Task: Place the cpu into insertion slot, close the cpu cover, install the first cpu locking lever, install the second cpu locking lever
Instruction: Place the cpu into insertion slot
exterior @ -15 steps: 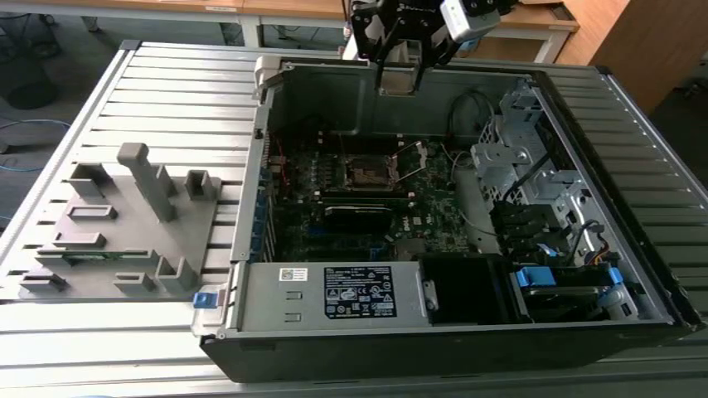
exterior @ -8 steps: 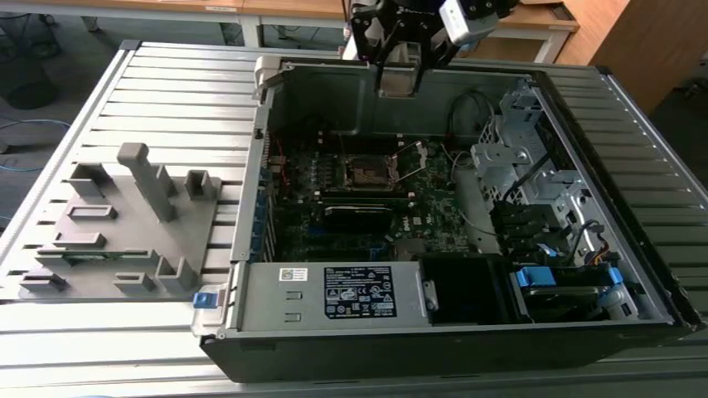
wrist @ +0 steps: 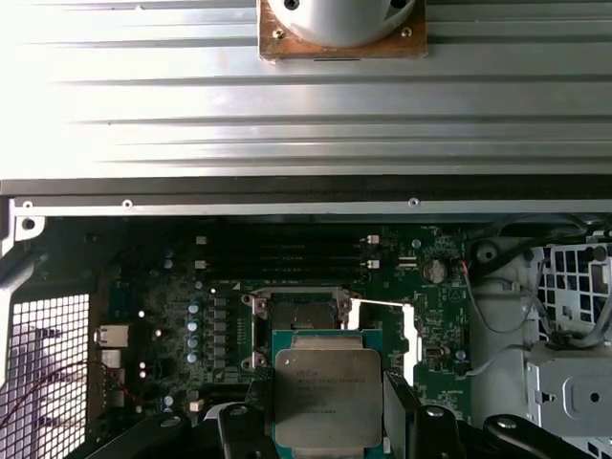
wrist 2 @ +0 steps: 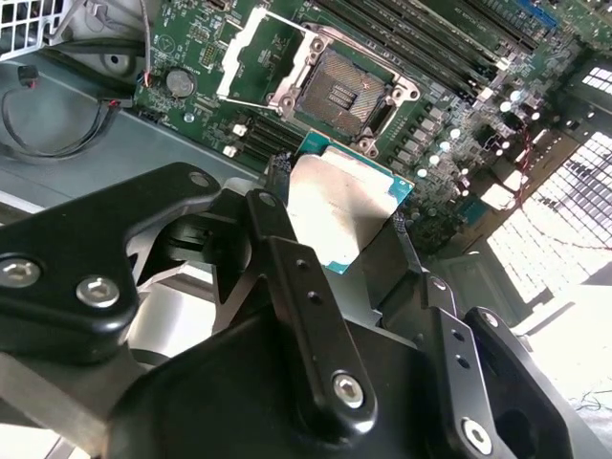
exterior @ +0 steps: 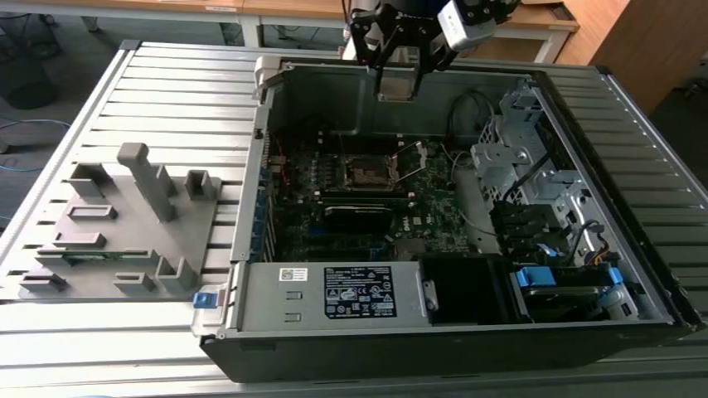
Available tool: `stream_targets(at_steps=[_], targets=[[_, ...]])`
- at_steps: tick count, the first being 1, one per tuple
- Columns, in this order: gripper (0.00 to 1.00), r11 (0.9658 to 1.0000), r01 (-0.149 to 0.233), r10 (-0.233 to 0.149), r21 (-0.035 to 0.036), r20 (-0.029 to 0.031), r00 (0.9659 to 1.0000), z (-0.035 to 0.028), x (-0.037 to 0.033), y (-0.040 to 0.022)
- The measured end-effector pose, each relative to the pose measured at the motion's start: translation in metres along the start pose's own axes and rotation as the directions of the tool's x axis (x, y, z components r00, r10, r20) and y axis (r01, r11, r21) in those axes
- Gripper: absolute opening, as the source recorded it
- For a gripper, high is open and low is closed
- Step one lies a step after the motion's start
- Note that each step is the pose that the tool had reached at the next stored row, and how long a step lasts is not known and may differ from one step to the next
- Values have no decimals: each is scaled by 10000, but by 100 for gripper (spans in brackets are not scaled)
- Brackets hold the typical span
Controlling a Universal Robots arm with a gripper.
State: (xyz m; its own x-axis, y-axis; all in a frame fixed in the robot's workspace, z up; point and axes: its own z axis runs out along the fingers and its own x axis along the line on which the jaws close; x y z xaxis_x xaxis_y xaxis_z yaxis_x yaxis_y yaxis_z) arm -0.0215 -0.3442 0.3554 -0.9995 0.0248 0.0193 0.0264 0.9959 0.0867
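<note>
Exterior view: the black two-fingered gripper (exterior: pixel 396 83) of the arm hangs above an open dark-grey metal computer case (exterior: pixel 465 365), near the wall farthest from the camera. The case lies on its side on a silvery slatted metal table (exterior: pixel 166 91). A grey plastic fixture (exterior: pixel 122 224) with upright pegs sits on the table just beside the case, on the exterior view's left. In both wrist views the fingers (wrist 2: pixel 287 258) are clamped on opposite edges of the small flat square cpu (wrist 2: pixel 349 206), which has a dull grey metal face on a green base. It is held in the air above the green motherboard (wrist: pixel 163 316), apart from it. The small square insertion slot (wrist 2: pixel 344 91), dark in the centre with a silvery rim, lies bare on the board. The thin silvery square cpu cover (wrist 2: pixel 258 53) stands swung open beside the slot.
</note>
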Motion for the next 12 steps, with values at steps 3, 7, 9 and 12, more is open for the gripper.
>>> stream_targets(at_steps=[3,7,9,12], targets=[[54,10000,0,0,-1,1,10000,22,0,-2],[54,10000,-1,1,6,-1,10000,33,0,-3],[54,10000,0,0,4,1,10000,37,-1,-3],[54,10000,0,0,2,2,10000,41,-1,-3]])
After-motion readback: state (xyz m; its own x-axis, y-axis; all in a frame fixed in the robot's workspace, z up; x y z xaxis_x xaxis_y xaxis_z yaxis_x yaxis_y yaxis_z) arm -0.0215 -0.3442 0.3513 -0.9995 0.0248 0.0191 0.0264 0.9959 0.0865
